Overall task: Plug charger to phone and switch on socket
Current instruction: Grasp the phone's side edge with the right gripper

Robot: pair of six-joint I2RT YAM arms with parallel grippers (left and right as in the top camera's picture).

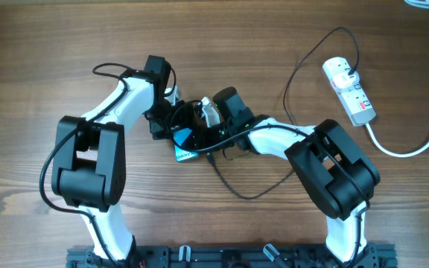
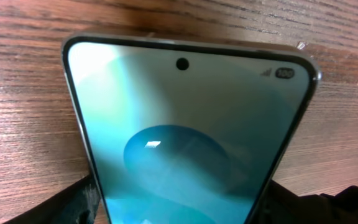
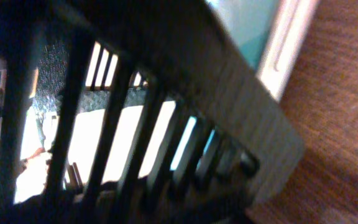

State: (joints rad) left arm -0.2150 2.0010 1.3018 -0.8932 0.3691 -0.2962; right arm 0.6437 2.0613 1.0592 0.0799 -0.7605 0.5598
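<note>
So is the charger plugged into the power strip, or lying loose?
Plugged in: from above, its white plug sits in the far end of the strip, and the black cable runs off from it.

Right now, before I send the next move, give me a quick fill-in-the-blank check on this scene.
The power strip lies on the ___ arm's side of the table.
A ___ cable runs from the adapter plugged into it.
The left arm and right arm meet over the ___.
Its screen faces ___.
Missing words: right, black, phone, up.
</note>
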